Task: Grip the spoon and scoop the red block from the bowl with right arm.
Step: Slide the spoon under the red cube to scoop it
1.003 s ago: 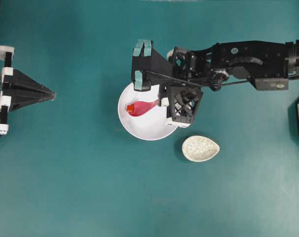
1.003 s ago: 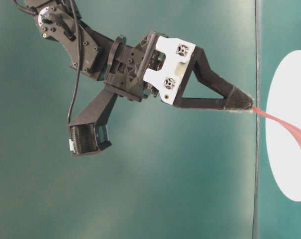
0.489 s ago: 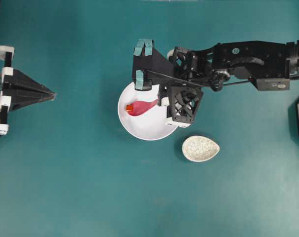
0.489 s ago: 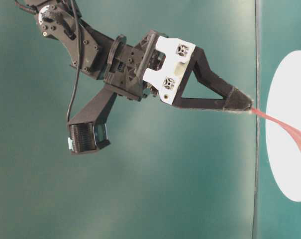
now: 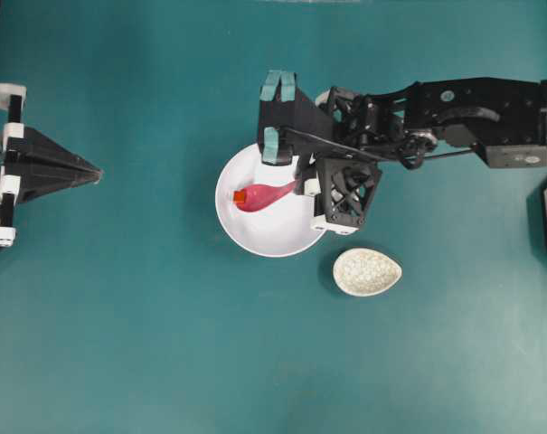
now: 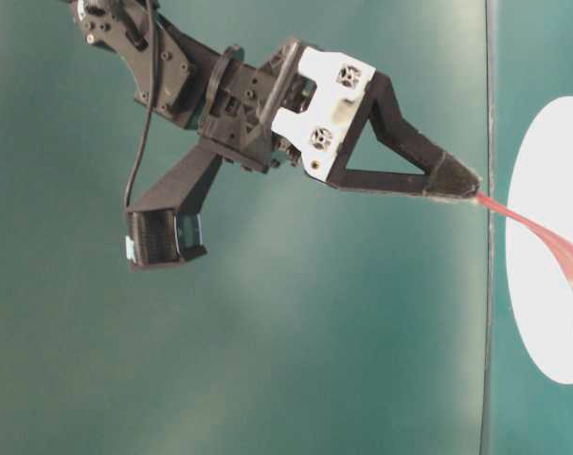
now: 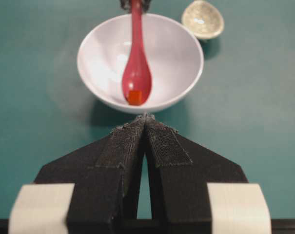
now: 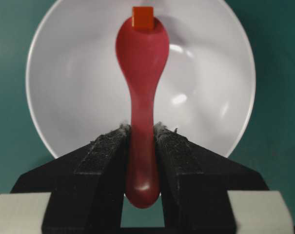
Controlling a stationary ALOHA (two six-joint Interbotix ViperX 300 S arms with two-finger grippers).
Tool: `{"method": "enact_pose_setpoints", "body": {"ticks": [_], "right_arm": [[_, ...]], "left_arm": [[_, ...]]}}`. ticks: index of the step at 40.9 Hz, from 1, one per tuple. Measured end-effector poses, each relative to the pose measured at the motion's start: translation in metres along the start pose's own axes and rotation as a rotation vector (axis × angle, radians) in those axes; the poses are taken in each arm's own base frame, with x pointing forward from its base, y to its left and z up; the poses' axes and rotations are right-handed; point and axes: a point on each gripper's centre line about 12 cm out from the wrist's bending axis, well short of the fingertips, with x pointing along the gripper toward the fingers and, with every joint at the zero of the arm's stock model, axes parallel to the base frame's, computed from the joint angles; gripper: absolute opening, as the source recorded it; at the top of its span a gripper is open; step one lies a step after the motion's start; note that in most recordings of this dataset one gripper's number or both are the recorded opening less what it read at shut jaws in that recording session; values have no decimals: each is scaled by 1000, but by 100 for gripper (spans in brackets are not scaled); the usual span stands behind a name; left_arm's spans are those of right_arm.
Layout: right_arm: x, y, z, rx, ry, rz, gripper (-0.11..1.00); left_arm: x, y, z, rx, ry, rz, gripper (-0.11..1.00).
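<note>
The right gripper (image 8: 142,134) pinches the spoon (image 8: 141,73) by its handle, scoop reaching into the bowl (image 8: 69,63) with the red block (image 8: 143,16) at its tip, likely to lift it, while the left gripper (image 7: 145,127), pressed together, hangs well clear.

No legible text, label, brand, number or sign appears in any view.
</note>
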Motion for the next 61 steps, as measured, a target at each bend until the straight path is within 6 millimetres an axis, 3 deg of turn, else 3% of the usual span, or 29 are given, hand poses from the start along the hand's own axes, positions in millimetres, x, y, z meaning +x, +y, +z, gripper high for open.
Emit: {"method": "enact_pose_setpoints", "body": {"ticks": [28,49,61], "right_arm": [[-16,2,-19,10,-131,-7,25],[-5,8,-38,-5,-205,-13,25],[-12,5,-50,-6,-311,-29,25]], "left_arm": [[0,0,0,-2,0,0,0],[0,0,0,-6,-2,0,0],[0,0,0,-11,-2,0,0]]}}
